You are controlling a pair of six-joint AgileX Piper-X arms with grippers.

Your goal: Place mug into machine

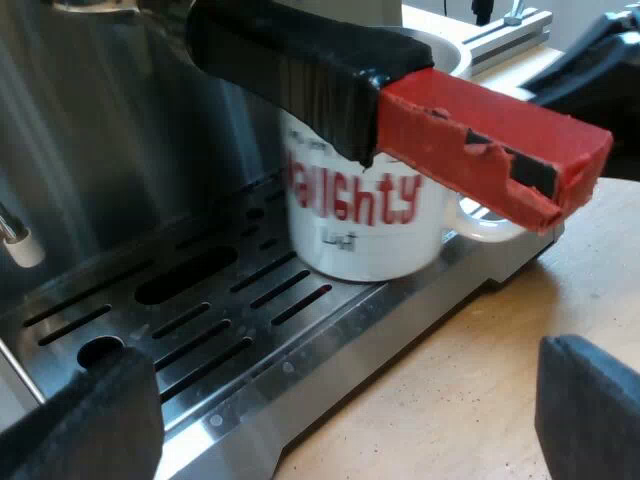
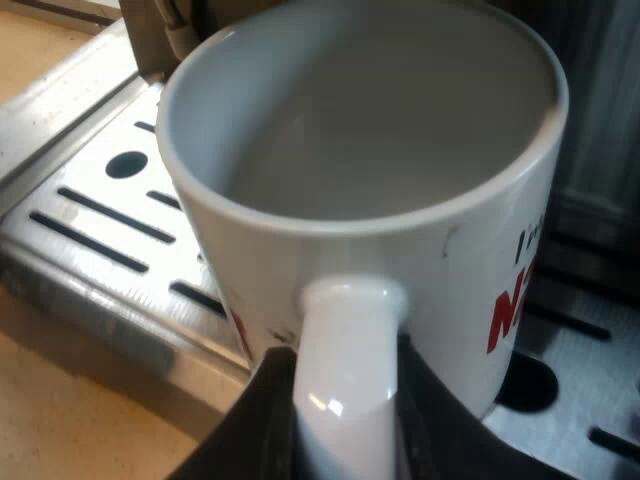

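Though the mug (image 1: 360, 230) appears set on the drip tray (image 1: 340, 335), release is left: the right jaws grip its handle (image 2: 345, 380), while the left jaws stand open.

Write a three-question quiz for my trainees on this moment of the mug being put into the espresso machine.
1. True or false: the mug holds coffee.
2. Which part of the mug does the right pincer hold? A) rim B) mug's handle C) base
3. Fill in: the holder's handle above the mug ends in ____.
Key: 1 false, it is empty; 2 B; 3 red.
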